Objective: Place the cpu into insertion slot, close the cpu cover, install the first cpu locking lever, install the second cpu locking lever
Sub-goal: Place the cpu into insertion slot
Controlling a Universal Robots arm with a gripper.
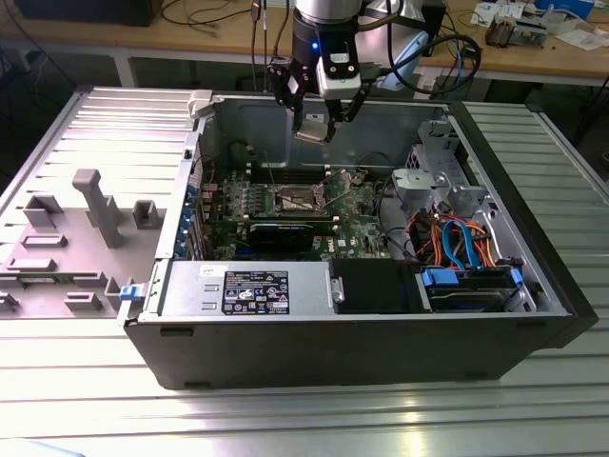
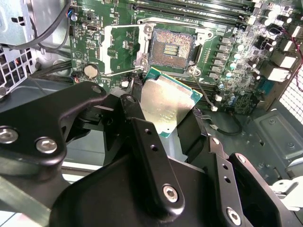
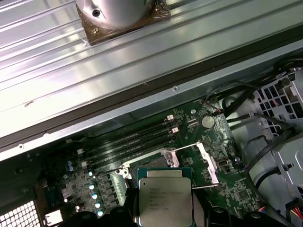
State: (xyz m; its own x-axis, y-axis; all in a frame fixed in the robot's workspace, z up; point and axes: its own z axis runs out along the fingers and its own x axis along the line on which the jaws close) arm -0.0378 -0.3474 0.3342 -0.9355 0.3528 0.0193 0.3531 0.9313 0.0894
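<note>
High over motherboard (image 1: pixel 360 221): arm (image 1: pixel 328 14) upright, jaws clamped on cpu (image 2: pixel 166 103).

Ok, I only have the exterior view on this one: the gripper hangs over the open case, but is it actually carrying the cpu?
Observer: Yes. In the second wrist view the gripper is shut on the cpu, with a finger on either side of it.
Operator: Is the socket free underneath?
Observer: The insertion slot is empty, with its contact field bare.
Operator: And the cpu cover?
Observer: The cpu cover is swung open beside the slot, not over it.
</note>
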